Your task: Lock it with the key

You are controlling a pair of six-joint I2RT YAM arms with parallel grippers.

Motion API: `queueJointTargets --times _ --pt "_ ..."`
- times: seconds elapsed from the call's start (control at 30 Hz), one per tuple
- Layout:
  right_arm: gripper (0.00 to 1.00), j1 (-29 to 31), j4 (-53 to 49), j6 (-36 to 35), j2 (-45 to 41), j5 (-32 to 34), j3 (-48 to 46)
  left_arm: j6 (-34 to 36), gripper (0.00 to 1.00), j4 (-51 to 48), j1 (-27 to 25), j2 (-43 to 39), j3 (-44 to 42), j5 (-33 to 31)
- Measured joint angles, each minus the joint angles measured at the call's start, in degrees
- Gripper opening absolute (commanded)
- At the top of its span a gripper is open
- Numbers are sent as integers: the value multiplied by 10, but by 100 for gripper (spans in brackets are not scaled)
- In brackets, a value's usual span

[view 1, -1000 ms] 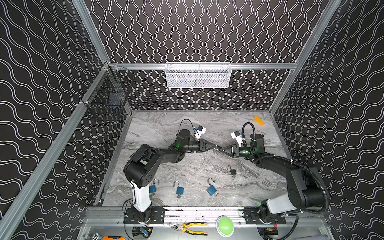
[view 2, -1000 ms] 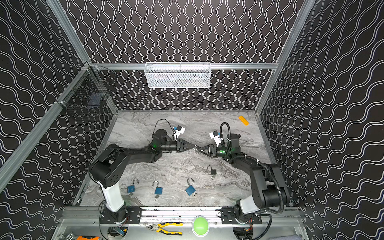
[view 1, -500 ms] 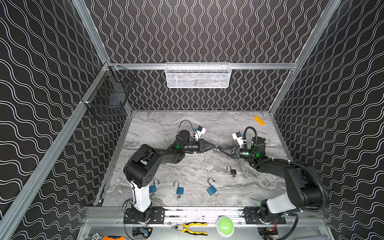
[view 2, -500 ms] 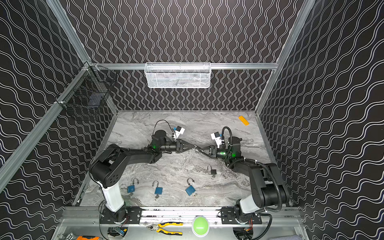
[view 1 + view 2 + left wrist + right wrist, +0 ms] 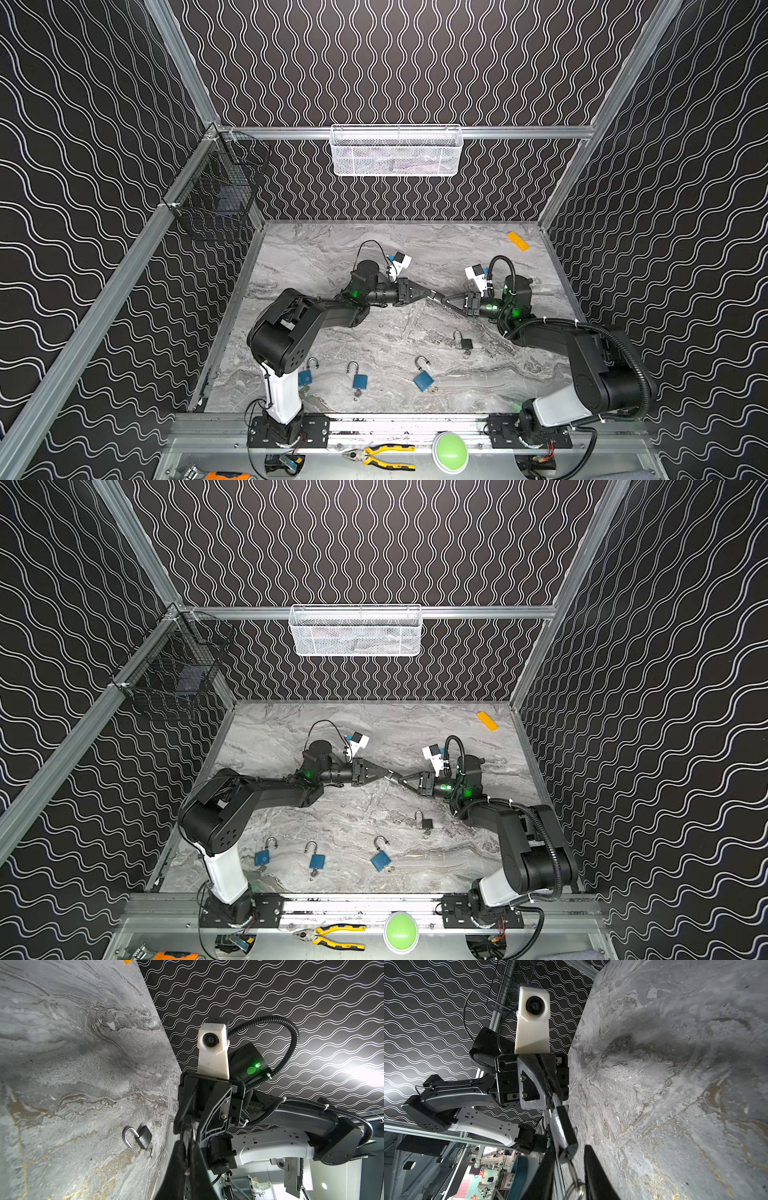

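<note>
Marble tabletop (image 5: 332,257), loose padlocks (image 5: 423,376), left claw (image 5: 429,294) pinching padlock (image 5: 563,1128), right claw (image 5: 444,299) spread round key (image 5: 572,1165)

Three blue padlocks (image 5: 304,377) (image 5: 359,380) (image 5: 423,380), two dark padlocks (image 5: 466,344) (image 5: 563,1128), two wire baskets (image 5: 395,160) (image 5: 216,199), one orange block (image 5: 518,241)

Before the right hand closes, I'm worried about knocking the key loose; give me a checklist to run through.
1. Grip: the left hand is shut on the shackle of the padlock: ok.
2. Clearance: the padlock is held off the table: ok.
3. Alignment: the right hand straddles the padlock's lower end and the key ring: ok; its fingers stand apart, not gripping yet.
4. Key seated in the keyhole: cannot tell; only the ring shows.
5. Shackle pushed home: cannot tell; the left hand covers it.
</note>
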Motion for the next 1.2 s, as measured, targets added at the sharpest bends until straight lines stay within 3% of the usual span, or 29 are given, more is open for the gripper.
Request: queueJointTargets --times 0.23,0.87,1.2 --pt "23 -2 5 9 -1 -1 -3 -3 0 7 1 4 0 0" --pt "0 -3 26 13 0 -2 -7 -31 0 38 5 19 -2 2" --pt "0 -3 14 -3 4 0 2 -50 0 67 13 19 -15 -6"
